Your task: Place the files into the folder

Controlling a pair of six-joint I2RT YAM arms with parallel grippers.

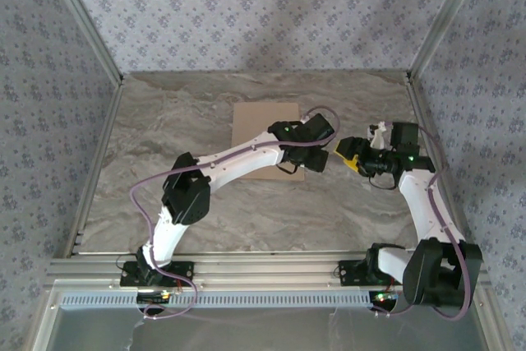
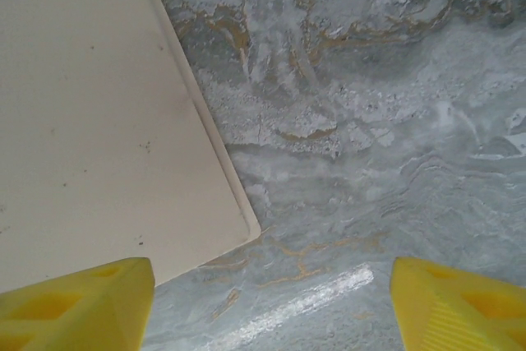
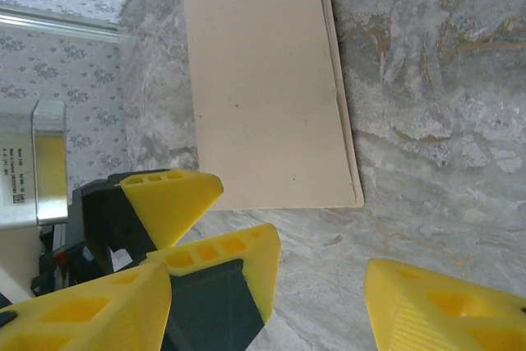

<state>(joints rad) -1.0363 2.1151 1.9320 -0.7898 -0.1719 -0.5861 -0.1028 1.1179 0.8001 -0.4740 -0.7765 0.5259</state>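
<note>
Top external view: we see the flat tan-brown cardboard folder (image 1: 261, 125) lying closed near the middle of the grey marbled table (image 1: 164, 121). The left gripper (image 2: 271, 285) hangs at the folder's near right corner, its yellow fingers (image 2: 74, 302) spread wide apart with bare marble between them. Just to its right, the right gripper (image 1: 352, 156) faces it, jaws likewise apart and gripping nothing.

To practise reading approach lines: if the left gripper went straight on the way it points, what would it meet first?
Probably the marble table, just beside the folder's corner. The left gripper points down with jaws open; one finger might clip the folder's edge, though depth is unclear.
</note>
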